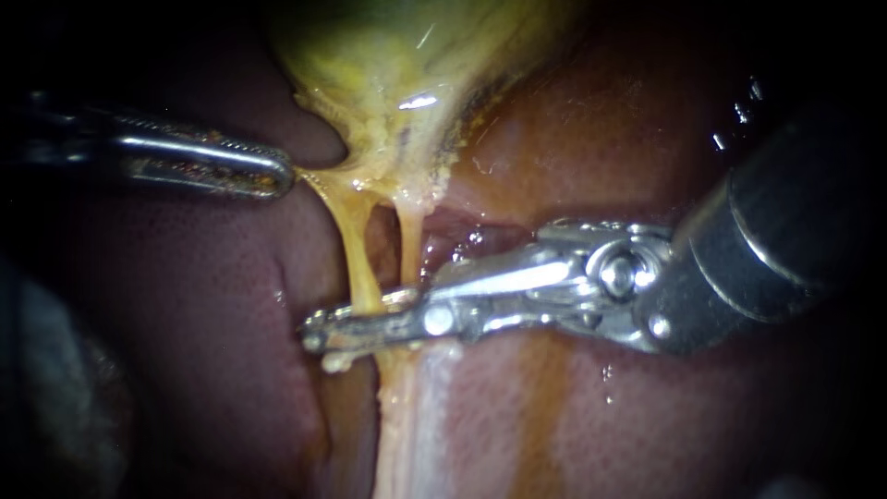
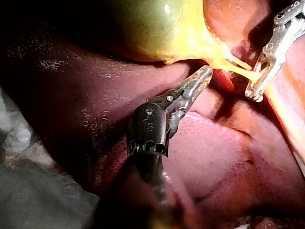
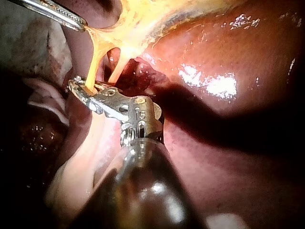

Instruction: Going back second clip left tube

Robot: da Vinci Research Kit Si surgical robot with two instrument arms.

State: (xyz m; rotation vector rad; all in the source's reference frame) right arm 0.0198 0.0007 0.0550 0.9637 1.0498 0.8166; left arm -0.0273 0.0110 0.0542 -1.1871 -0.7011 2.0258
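Endoscope, left instrument [image 1: 277, 176]: upper left of the frame, claw clenched on the lower edge of the gallbladder [image 1: 397, 65]. I pull sideways so both tubes stand stretched and apart.
Endoscope, right instrument [image 1: 323, 344]: comes in from the right, claw shut, with its tips together. It straddles the left tube [image 1: 358, 254] at centre frame.
Endoscope, obstacle: the right tube [image 1: 411, 245] runs just beside the claw's way out, I judge, and the liver [image 1: 203, 314] lies beneath.
Left wrist: my claw [image 2: 205, 74] grips taut yellow tissue, and the other instrument [image 2: 252, 93] crosses the tubes beyond it.
Right wrist: the left tube [image 3: 93, 62] sits between my claw's halves. I cannot make out whether a clip is on it.
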